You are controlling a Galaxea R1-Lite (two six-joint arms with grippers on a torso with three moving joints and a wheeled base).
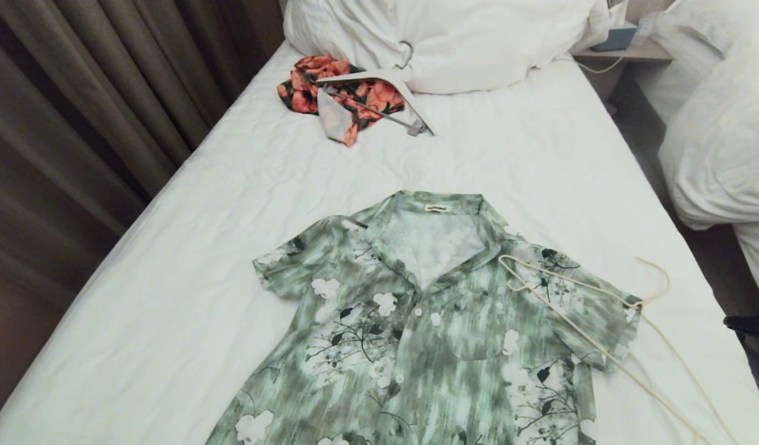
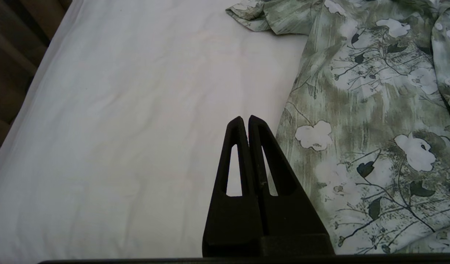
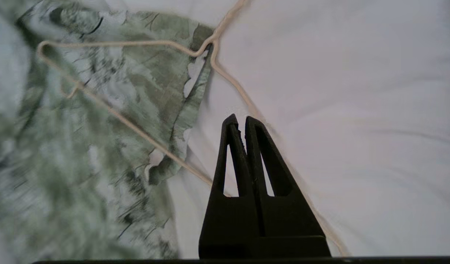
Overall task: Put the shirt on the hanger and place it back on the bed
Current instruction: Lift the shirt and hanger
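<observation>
Trouble loomed: with right gripper point(image 3: 239, 119) fingers pressed together over the thin hanger point(image 3: 111, 112) lying across the shirt point(image 3: 82, 154) sleeve, a pinch might snag cloth.

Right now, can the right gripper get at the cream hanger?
Probably yes. The right gripper, shut, hovers close over the hanger, which lies on top of the shirt sleeve with nothing covering it; the jaws must open first.

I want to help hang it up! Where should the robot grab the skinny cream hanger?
Probably the bare wire just below the hook, where the hanger lies off the shirt on the bed. Come from above on the robot's right: fabric is clear there.
</observation>
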